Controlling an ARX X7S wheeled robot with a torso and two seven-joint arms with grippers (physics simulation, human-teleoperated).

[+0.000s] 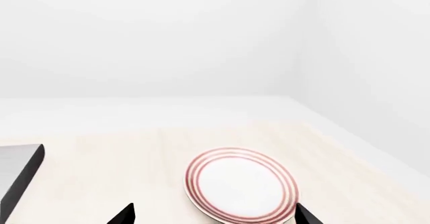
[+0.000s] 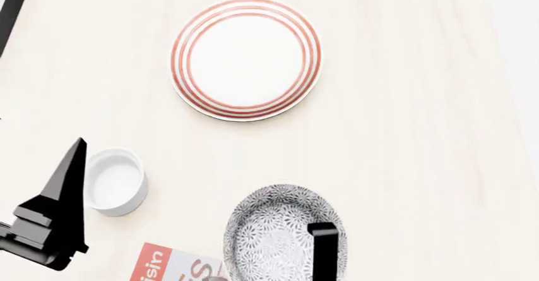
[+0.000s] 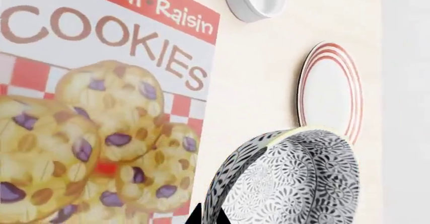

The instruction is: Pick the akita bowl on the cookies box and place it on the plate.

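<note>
the right gripper (image 2: 324,252) clamps the rim of the akita bowl (image 2: 282,230), held just right of the cookies box (image 2: 173,265) and near of the plate (image 2: 246,58), while the left gripper (image 1: 211,215) hangs with jaws apart beside a white cup (image 2: 116,181).

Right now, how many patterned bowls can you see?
1. The akita bowl is at the near edge of the head view, with the right tool at its rim, partly over the cookies box. Another could lie outside the frames.
</note>
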